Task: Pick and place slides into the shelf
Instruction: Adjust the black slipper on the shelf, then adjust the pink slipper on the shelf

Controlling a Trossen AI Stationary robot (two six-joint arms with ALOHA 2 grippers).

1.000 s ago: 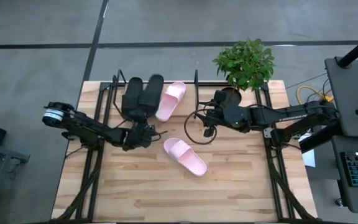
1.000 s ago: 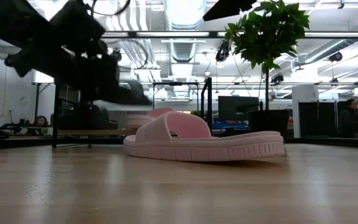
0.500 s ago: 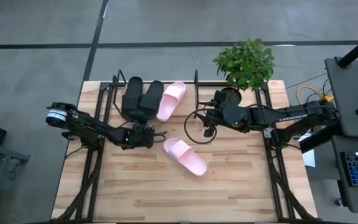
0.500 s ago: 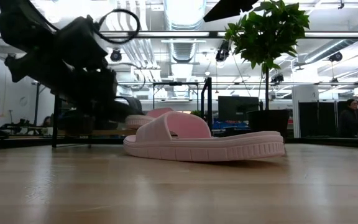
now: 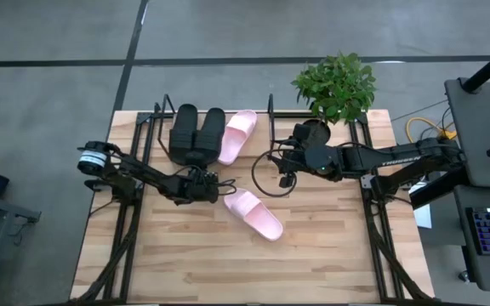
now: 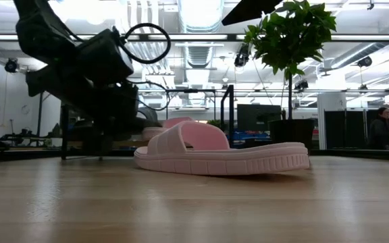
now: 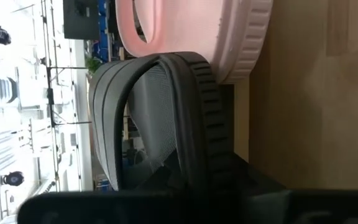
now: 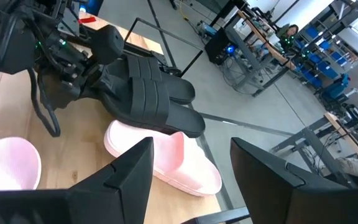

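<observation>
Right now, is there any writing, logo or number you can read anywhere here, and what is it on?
White lettering on the right arm: there, but too small to read.
Slides, shelf, plant: no writing shows.
Room screens in the low view: nothing readable.

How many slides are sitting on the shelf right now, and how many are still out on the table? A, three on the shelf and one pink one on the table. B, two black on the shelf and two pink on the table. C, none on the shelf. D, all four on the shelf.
A: in the high view two black slides and one pink slide lie on the shelf, while the other pink slide lies on the table.
</observation>
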